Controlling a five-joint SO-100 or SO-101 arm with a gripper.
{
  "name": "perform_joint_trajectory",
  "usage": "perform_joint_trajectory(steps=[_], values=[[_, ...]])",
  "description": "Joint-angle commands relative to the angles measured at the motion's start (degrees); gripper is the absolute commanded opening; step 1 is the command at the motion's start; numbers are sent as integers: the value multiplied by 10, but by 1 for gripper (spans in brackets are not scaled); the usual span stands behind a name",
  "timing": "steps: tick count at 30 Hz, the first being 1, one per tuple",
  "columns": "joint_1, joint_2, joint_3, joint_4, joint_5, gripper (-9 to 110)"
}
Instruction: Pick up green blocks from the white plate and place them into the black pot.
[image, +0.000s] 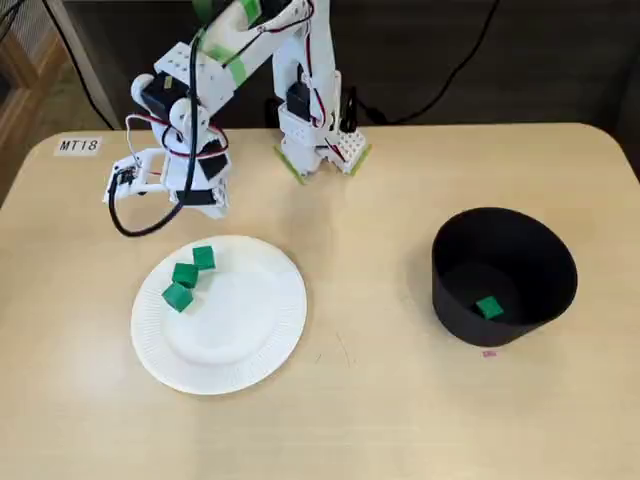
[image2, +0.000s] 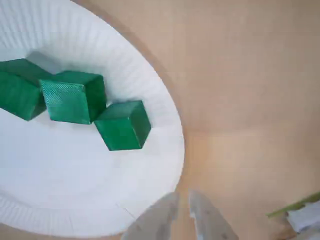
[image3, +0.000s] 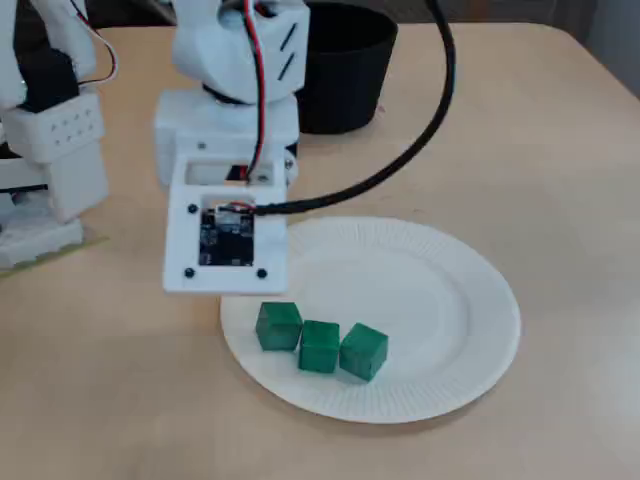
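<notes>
Three green blocks touch in a row near the rim of the white paper plate. A fourth green block lies in the black pot, well apart from the plate. The gripper hangs over the plate's rim, fingers almost pressed together, empty.

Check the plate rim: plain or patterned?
Plain white, ribbed, no print; clearest on the round white paper plate in the wrist view.

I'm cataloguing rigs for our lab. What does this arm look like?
White plastic arm with black motors, green tape bands on the upper link, thin red wires, a thick black cable from the wrist's camera board, and a pale gripper.
</notes>
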Motion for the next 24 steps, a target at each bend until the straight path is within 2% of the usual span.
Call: perform_joint_trajectory(steps=[1,4,9,24], values=[[8,3,-25,-5,-10,18],[22,1,-25,-11,-13,26],[26,-17,-31,-17,-22,31],[12,-122,-131,4,-45,25]])
